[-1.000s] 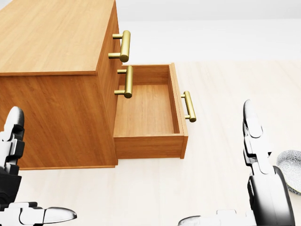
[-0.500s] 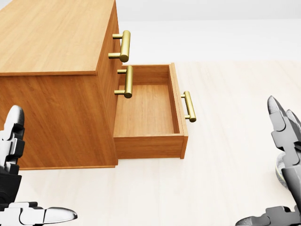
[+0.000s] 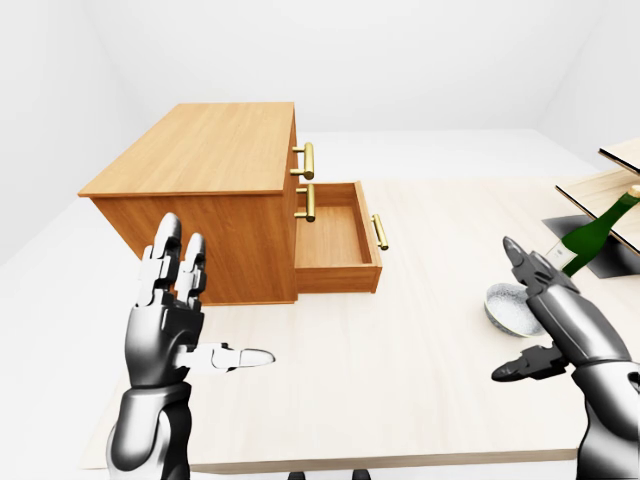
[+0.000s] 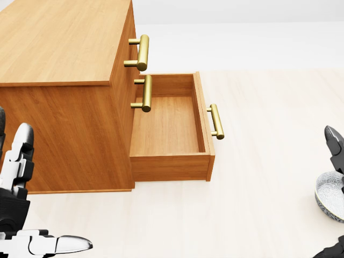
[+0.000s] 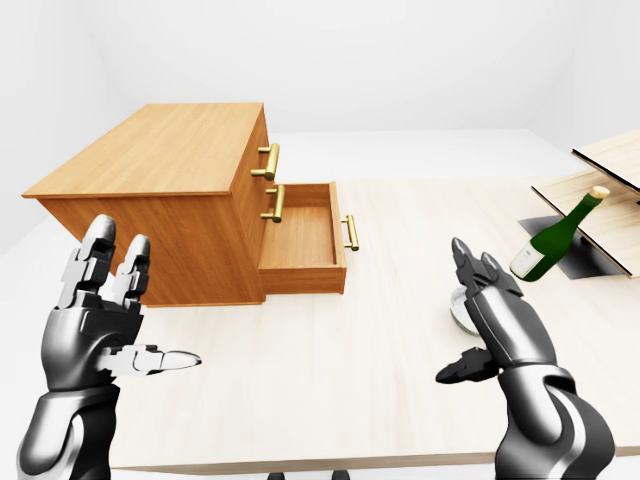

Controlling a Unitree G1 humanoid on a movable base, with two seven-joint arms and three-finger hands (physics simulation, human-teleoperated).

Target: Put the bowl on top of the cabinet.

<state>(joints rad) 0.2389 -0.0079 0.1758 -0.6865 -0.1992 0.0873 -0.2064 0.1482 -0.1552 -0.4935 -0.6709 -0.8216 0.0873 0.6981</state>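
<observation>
At the left of the left-eye view, the robot's left hand is raised over the table, palm upright, fingers close together and thumb pointing right, holding nothing. Just beyond it stands the wooden cabinet, its flat top bare. Two brass handles show on its closed upper fronts, while the bottom drawer is pulled out to the right, with nothing visible inside it and its own brass handle facing right.

Across a stretch of pale tabletop, well apart from the cabinet, the bowl – pale and speckled – sits upright on the table near the right edge of the view. The right hand stands at the bowl and partly covers it, fingers extended and thumb held apart below. The hand is open and not closed round the rim; whether it touches the bowl cannot be told.

Farther right, a green bottle leans tilted, neck up to the right, beside light wooden panels at the edge of the view.
</observation>
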